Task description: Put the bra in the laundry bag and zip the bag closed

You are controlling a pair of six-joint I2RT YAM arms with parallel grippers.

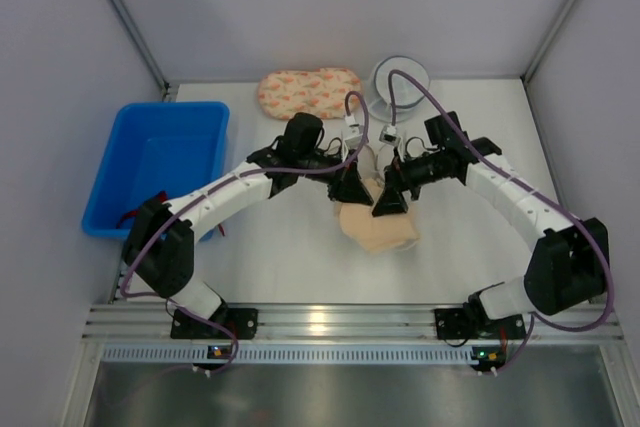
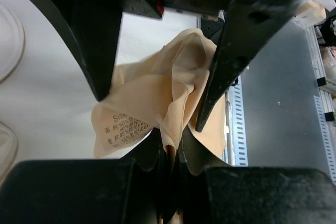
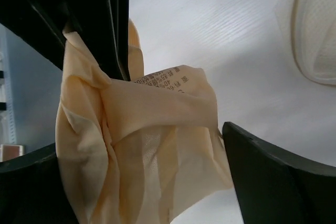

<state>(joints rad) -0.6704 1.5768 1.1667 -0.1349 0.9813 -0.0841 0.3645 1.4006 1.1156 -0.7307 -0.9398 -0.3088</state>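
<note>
The beige bra (image 1: pixel 378 229) is held up bunched above the white table between both arms. My left gripper (image 1: pixel 350 187) is shut on a raised fold of it; the left wrist view shows the jaws (image 2: pixel 170 148) pinched on the fabric (image 2: pixel 152 93), with a printed size label showing. My right gripper (image 1: pixel 390 197) is open, its fingers (image 2: pixel 226 61) straddling the same bunch. In the right wrist view the bra (image 3: pixel 152 129) hangs between its spread fingers (image 3: pixel 273 177). The mesh laundry bag shows only in part: a dome edge (image 3: pixel 317 40) and rims (image 2: pixel 6 40).
A blue bin (image 1: pixel 160 147) stands at the left with a red cloth (image 1: pixel 130 215) in it. A peach floral pouch (image 1: pixel 308 92) and a white round ribbed container (image 1: pixel 400 77) stand at the back. The table's metal front rail (image 1: pixel 320 322) runs along the near edge.
</note>
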